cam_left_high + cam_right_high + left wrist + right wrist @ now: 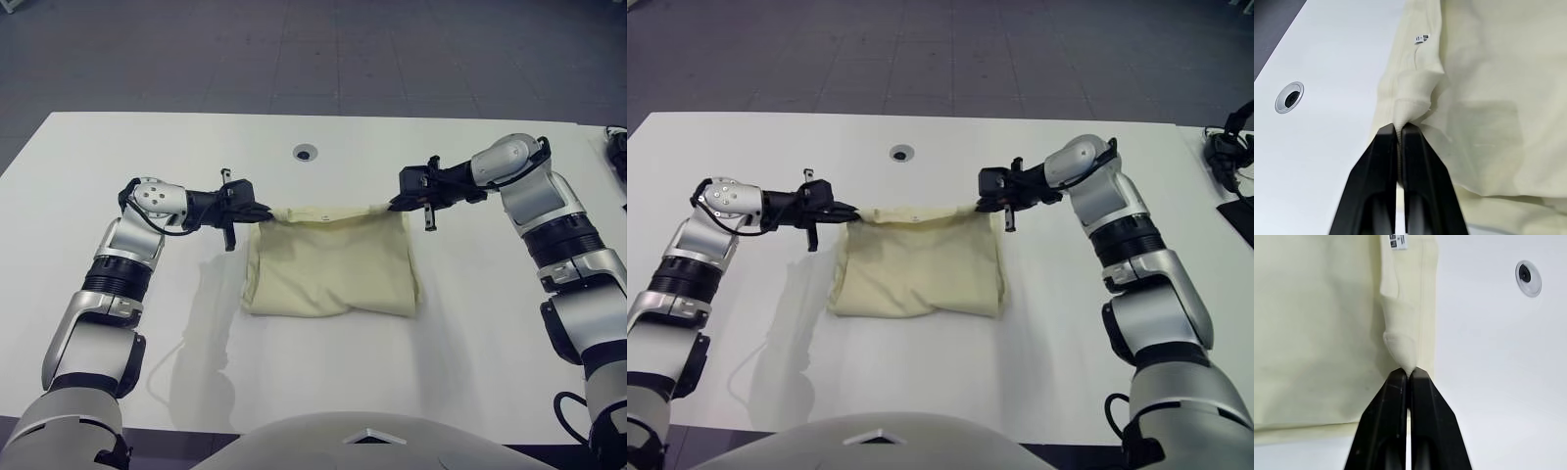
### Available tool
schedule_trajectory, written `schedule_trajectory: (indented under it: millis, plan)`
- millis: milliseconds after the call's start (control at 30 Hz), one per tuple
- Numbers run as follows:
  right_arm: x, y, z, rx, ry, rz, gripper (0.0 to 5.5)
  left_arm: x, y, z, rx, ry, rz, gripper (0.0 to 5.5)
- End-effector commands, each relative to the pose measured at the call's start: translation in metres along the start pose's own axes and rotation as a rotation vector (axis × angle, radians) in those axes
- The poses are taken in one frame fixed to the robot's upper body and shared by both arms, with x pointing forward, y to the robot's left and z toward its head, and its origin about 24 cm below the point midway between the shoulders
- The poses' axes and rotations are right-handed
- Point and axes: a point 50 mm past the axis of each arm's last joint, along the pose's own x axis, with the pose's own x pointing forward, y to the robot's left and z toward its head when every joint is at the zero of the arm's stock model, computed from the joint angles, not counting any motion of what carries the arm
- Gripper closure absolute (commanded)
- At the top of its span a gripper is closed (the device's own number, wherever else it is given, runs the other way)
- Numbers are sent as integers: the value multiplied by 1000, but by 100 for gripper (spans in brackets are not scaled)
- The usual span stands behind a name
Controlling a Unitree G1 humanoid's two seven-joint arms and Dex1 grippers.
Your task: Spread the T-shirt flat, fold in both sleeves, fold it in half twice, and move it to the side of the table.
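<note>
T-shirt [333,269], folded to a rough rectangle on the table [490,343], spans the gap between the grippers. Left gripper [263,211] and right gripper [395,205] each pinch one far corner, jaws closed on cloth. The held edge runs from one gripper to the other, and the body lies robot-ward of it. Both arms are equally near, so the next move likely needs both.
</note>
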Motion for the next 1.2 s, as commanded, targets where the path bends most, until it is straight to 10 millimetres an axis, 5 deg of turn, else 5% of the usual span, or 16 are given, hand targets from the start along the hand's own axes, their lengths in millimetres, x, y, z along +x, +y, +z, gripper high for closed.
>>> schedule_trajectory:
  millis: [33,567,1200]
  plan:
    - [2,-11,6,-37,2,-30,550,-4,9,6,30,-5,36,548]
    - [16,-6,-7,0,70,11,550,19,8,-16,45,94,146,548]
    - [15,-19,-19,111,44,-260,264,26,29,-6,101,23,511,220]
